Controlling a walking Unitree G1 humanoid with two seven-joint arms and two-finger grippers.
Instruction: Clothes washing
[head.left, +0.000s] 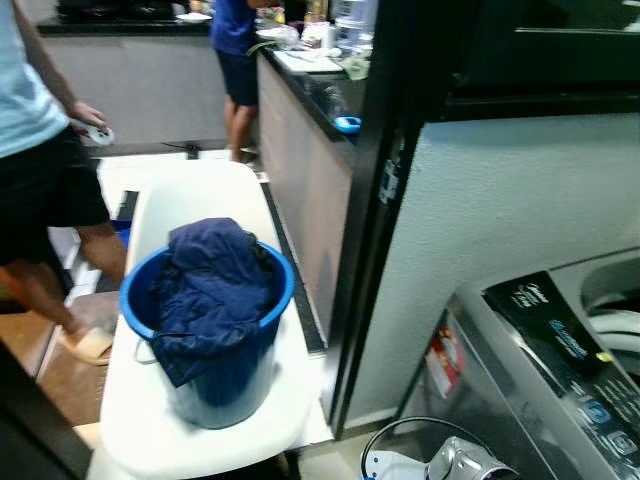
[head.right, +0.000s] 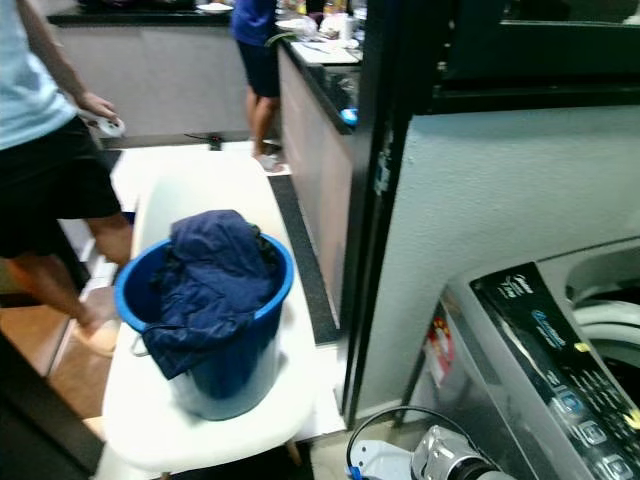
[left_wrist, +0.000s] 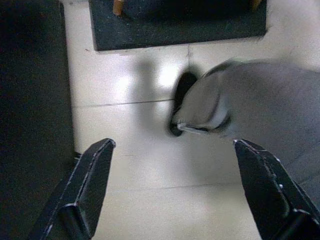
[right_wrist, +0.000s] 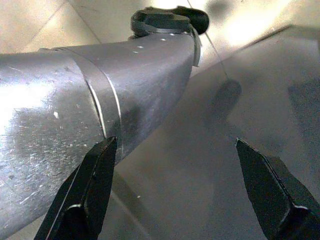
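Standing at the lower right of the head views is the washing machine (head.left: 560, 380), its grey body and dark control panel (head.left: 575, 360) angled toward the camera, with part of the open drum rim visible at the far right. A tall pale wall section with a black edge rises just behind it. To the left runs a long white bench (head.left: 200, 300), extending away from the camera across a pale tiled floor (left_wrist: 150, 165). A blue bucket (head.left: 205, 330) sits on the near end of that bench, upright, with a dark navy garment (head.left: 210, 290) heaped in it and spilling over the near rim. Beyond, a dark kitchen worktop (head.left: 320, 85) carries assorted items too blurred to identify. One person in a light top and black shorts (head.left: 40, 160) stands at the left edge beside the bench; a second person in blue (head.left: 235, 60) stands at the far end of the worktop.

The left pincer (left_wrist: 172, 190) hangs over the tiled floor with its fingers spread wide, holding nothing; a grey limb of the robot lies beyond it. The right pincer (right_wrist: 175, 190) is likewise spread and empty, with a silver metal limb (right_wrist: 75, 100) passing close by one finger.
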